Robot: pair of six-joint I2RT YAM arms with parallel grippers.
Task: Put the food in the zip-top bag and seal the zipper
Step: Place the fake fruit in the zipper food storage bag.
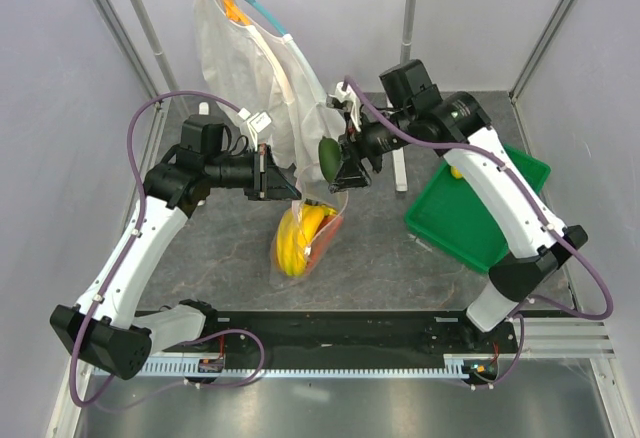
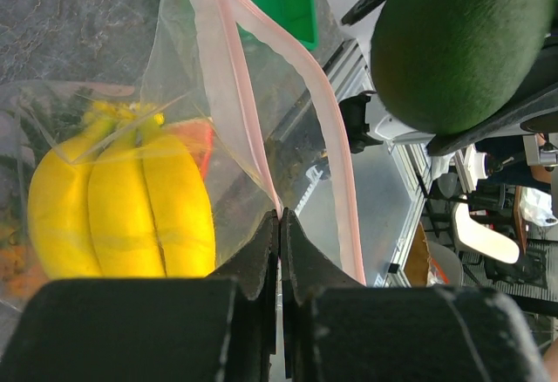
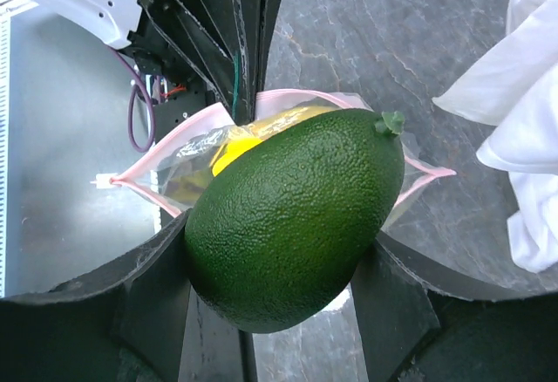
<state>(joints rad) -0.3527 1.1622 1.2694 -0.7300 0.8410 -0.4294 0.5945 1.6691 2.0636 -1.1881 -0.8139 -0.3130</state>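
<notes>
Food already lies in the bottom of the clear, soft plastic zip-top bag (image 1: 322, 216): a yellow toy banana bunch (image 1: 295, 240) fills most of it, with an orange-red piece (image 2: 199, 133) pressed against its side, too hidden to name. The bag hangs mouth-up in the middle of the dark grey, marbled desk (image 1: 200, 258). Whether its lower end rests on the desk surface cannot be told. Its thin pinkish zipper strip (image 2: 232, 77) is parted, and the two sides bow away from each other to leave the mouth gaping.

To the right, a flat green plastic tray (image 1: 480, 233) sits on the desk with a small yellow piece (image 1: 455, 171) at its far edge.

The left hand (image 1: 288, 184) reaches in from the left, level with the bag's mouth. Its two black fingers are pressed together on the middle of one side of the zipper strip and hold the bag up by that side.

The right hand (image 1: 347, 170) comes in from the right, bent down over the mouth. It is clamped on a dark green, pebbled toy avocado (image 3: 292, 221), one finger on each flank and the stem end pointing away. The avocado hangs just above the gaping mouth, and in the right wrist view the pink rim and the bananas show behind it.

A white garment (image 1: 250, 68) hangs on a rack behind both hands.
</notes>
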